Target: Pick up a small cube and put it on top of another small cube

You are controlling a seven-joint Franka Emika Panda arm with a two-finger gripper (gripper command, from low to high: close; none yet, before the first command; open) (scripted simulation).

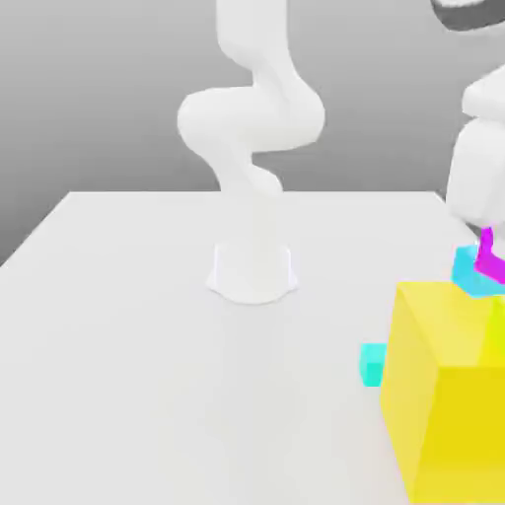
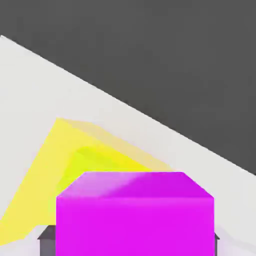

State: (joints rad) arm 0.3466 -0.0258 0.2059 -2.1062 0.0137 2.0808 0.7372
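The small magenta cube (image 1: 488, 256) hangs at the exterior view's right edge, with my gripper (image 1: 486, 242) shut on it from above. Directly under and beside it is the sky-blue small cube (image 1: 468, 275), its lower part showing over the back of the yellow block's top. Whether the two cubes touch I cannot tell. In the hand view the magenta cube (image 2: 134, 212) is close up between my dark fingertips (image 2: 46, 241).
A big yellow cube (image 1: 446, 390) stands beneath the two small cubes at the exterior view's right, and it appears behind the magenta cube as the yellow block (image 2: 65, 160). A small turquoise cube (image 1: 372, 363) lies by its left side. The arm's base (image 1: 252, 268) stands mid-table.
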